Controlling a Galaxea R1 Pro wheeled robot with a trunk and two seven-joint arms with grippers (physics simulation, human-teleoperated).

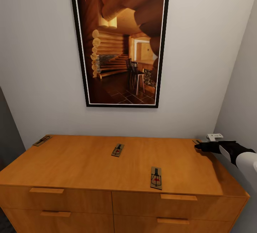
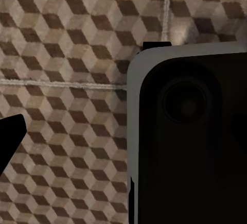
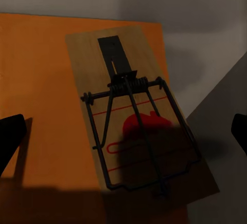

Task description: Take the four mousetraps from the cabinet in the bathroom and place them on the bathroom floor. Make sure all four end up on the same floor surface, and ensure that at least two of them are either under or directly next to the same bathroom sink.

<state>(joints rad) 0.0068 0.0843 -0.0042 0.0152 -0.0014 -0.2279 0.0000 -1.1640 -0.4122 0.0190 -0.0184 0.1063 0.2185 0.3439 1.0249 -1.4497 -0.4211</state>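
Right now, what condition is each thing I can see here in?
Mousetraps: four lying flat on the cabinet top; one sits at the back right corner under the right gripper.
Cabinet: drawers shut.
Right gripper: open, above the corner trap.
Left gripper: cannot tell; bathroom floor below.
Framed picture: hanging on the wall.

The cabinet stands against the back wall, below a framed picture hanging at twelve o'clock. Four mousetraps lie on its top, well apart. One mousetrap lies near the middle of the top. A second mousetrap lies at about five o'clock from it, close to the front edge. A third mousetrap lies at the back left corner, at about nine o'clock. The fourth mousetrap lies at the back right corner, at three o'clock, beneath the right gripper, which hangs above it with fingers spread either side.
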